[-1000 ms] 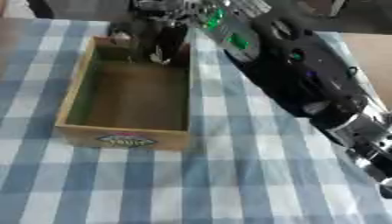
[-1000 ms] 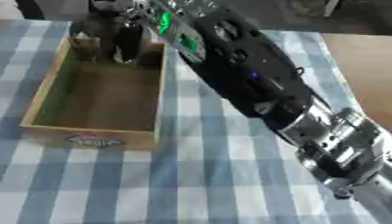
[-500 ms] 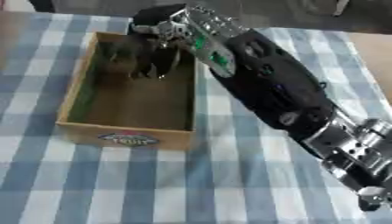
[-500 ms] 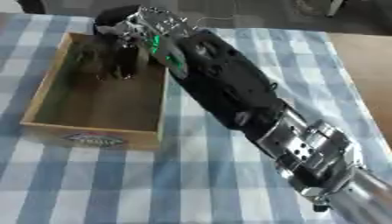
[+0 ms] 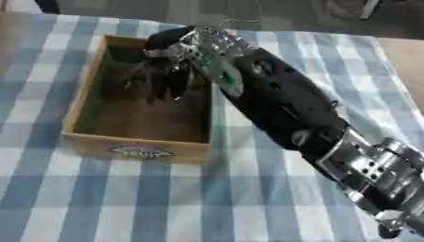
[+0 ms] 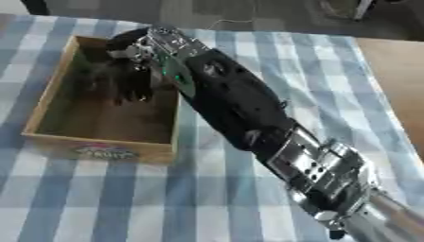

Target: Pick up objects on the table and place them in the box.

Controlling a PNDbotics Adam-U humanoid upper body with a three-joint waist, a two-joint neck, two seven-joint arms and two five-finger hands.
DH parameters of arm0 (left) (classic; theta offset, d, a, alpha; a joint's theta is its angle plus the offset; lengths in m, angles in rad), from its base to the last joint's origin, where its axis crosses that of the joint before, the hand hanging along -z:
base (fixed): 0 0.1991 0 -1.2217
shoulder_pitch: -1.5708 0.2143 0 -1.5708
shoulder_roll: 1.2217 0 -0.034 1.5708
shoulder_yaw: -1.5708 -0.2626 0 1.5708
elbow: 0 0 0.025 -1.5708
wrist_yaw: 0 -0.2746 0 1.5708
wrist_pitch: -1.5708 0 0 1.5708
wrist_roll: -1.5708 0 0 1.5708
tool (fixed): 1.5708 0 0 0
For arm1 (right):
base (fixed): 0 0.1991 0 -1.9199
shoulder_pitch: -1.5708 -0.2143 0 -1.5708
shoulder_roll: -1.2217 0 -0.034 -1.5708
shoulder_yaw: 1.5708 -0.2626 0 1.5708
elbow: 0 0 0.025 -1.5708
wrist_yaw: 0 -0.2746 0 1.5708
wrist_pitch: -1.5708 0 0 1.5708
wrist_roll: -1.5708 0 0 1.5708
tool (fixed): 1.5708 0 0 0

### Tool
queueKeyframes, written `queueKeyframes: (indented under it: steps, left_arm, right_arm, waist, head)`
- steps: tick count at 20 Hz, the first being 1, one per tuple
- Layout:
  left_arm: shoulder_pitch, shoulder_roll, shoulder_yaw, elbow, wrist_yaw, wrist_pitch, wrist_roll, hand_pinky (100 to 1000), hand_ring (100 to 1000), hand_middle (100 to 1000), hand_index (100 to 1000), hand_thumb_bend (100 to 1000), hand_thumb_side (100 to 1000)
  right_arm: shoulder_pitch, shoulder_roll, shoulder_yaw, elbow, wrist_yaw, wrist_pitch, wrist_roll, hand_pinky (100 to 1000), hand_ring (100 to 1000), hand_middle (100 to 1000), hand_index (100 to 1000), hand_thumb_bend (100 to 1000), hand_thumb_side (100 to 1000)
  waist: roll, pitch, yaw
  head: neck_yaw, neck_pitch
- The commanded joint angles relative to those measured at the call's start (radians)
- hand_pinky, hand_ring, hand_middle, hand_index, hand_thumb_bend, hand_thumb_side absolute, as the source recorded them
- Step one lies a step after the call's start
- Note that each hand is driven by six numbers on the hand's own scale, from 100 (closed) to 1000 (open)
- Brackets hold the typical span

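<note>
We reach our right arm [image 5: 281, 101] in from the 4 o'clock corner, up across the cloth [image 5: 248, 198], with the right hand [image 5: 165, 71] over the far half of the box [image 5: 136, 146]. The hand hangs inside the box's walls, toward its 12 o'clock end and nearer the wall on the 3 o'clock side. Our fingers [image 5: 155, 87] point down toward the box floor and spread apart, dark against the dark inside. They look straight rather than curled, and we see nothing pinched between them. Whether a thing lies under them on the floor, we cannot tell; the motion blurs that spot.

The box is a shallow wooden one, long from 12 to 6 o'clock, with a printed label [image 5: 136, 152] on its near wall. It sits on the blue and white checked cloth at the 9 o'clock side of the table. The part of its floor toward 6 o'clock shows bare and brown.

Our left hand shows in neither view.
</note>
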Motion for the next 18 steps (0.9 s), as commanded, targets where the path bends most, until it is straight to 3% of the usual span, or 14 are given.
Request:
queueKeyframes:
  steps: [1, 3, 4, 7, 9, 12, 15, 18]
  left_arm:
    - [-0.015, 0.008, -0.001, -0.019, 0.002, -0.002, -0.002, 836, 861, 798, 798, 100, 639]
    - [-0.014, 0.008, -0.001, -0.019, 0.002, -0.002, -0.001, 836, 861, 798, 798, 100, 639]
    - [-0.014, 0.008, -0.001, -0.019, 0.002, -0.002, -0.001, 836, 861, 798, 798, 100, 639]
    - [-0.013, 0.008, -0.001, -0.019, 0.002, -0.001, -0.001, 836, 861, 798, 797, 100, 639]
    - [-0.013, 0.008, -0.001, -0.019, 0.002, -0.001, -0.001, 836, 861, 797, 797, 100, 639]
    - [-0.013, 0.008, 0.0, -0.019, 0.002, -0.001, -0.001, 836, 861, 797, 797, 100, 639]
    - [-0.012, 0.007, 0.0, -0.019, 0.002, -0.001, 0.0, 836, 861, 797, 797, 100, 639]
    - [-0.011, 0.007, 0.001, -0.019, 0.002, -0.001, 0.0, 836, 862, 797, 797, 100, 639]
  right_arm:
    - [-0.024, -0.002, -0.031, 0.009, 0.014, -0.034, 0.027, 809, 912, 696, 700, 161, 133]
    - [-0.026, 0.0, -0.043, 0.02, 0.021, -0.05, 0.041, 812, 914, 707, 714, 184, 129]
    - [-0.026, 0.001, -0.047, 0.023, 0.025, -0.055, 0.043, 820, 924, 734, 746, 249, 117]
    - [-0.026, 0.004, -0.055, 0.034, 0.032, -0.068, 0.052, 827, 933, 758, 779, 309, 100]
    - [-0.024, 0.007, -0.059, 0.041, 0.035, -0.073, 0.056, 835, 941, 779, 811, 401, 100]
    - [-0.023, 0.009, -0.063, 0.047, 0.032, -0.084, 0.063, 845, 953, 811, 863, 438, 189]
    - [-0.024, 0.009, -0.066, 0.047, 0.025, -0.094, 0.063, 856, 963, 827, 905, 540, 268]
    - [-0.024, 0.009, -0.069, 0.051, 0.019, -0.102, 0.07, 856, 967, 827, 925, 626, 215]
  waist:
    - [0.007, -0.02, 0.001]
    - [0.007, -0.019, 0.001]
    - [0.007, -0.019, 0.001]
    - [0.008, -0.018, 0.001]
    - [0.008, -0.018, 0.001]
    - [0.009, -0.018, 0.002]
    - [0.009, -0.018, 0.001]
    - [0.01, -0.017, 0.0]
  head:
    - [-0.001, -0.004]
    - [-0.001, -0.004]
    - [-0.001, -0.005]
    - [-0.002, -0.006]
    - [-0.003, -0.008]
    - [-0.004, -0.008]
    - [-0.003, -0.009]
    - [-0.003, -0.008]
